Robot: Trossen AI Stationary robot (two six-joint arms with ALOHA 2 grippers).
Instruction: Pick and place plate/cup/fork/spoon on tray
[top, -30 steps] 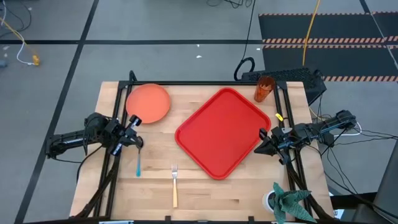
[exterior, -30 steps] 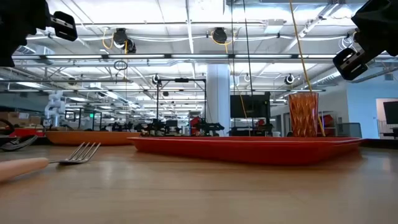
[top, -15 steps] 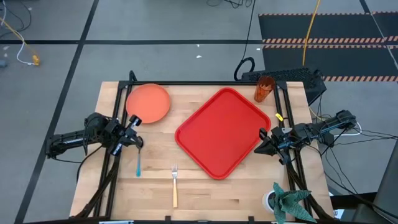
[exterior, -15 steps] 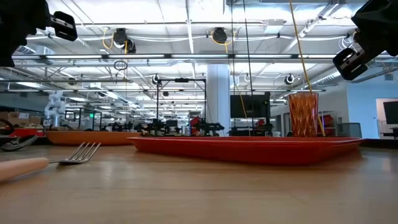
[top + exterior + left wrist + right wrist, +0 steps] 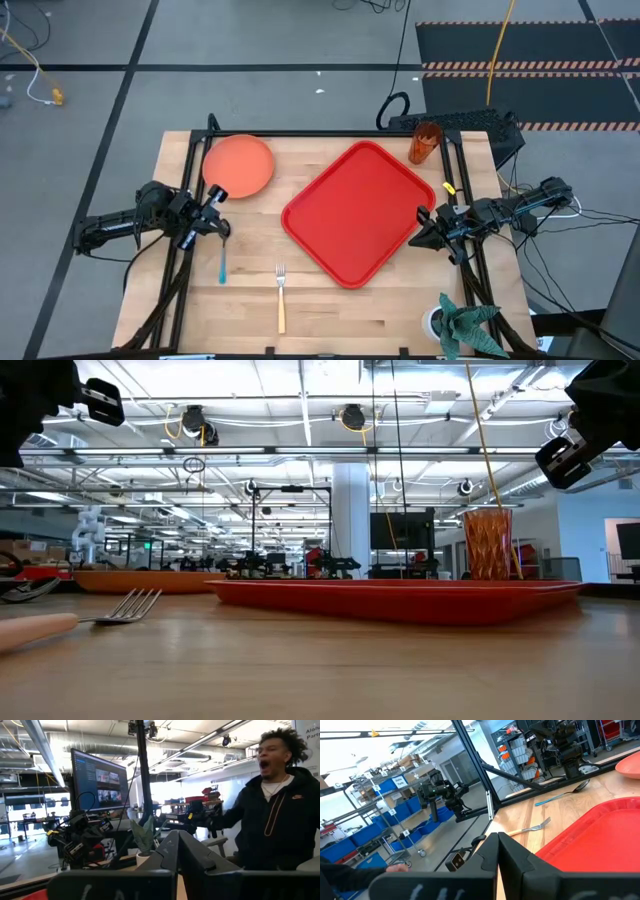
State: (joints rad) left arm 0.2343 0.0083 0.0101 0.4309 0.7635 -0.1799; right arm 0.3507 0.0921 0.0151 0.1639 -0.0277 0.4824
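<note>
The left gripper (image 5: 222, 226) hangs clenched and empty at the left edge of the pale wooden tabletop (image 5: 380, 310), just beside the dark bowl of the small spoon with a thin light-blue handle (image 5: 222, 262). The right gripper (image 5: 424, 228) is likewise clenched on nothing, poised at the right-hand corner of the large red rectangular plastic tray (image 5: 355, 212).

Nothing lies on the tray yet, so the task appears to be at its very start. The round, flat orange-salmon plastic plate (image 5: 239, 165) sits at the far left corner of the tabletop, near the left gripper. The small translucent amber-orange plastic tumbler (image 5: 424, 142) stands upright at the far right, just beside the tray's far corner. The small fork with silver tines and an orange-tan handle (image 5: 281, 299) lies near the front edge, apart from the spoon.

A likely next move: a gripper must spread its fingers, then descend onto a nearby item.

The high view alone gives the full layout. The low view shows the tumbler's ribbed wall and the fork's tines raised off the wood. The left wrist view shows a person beyond the tabletop.
</note>
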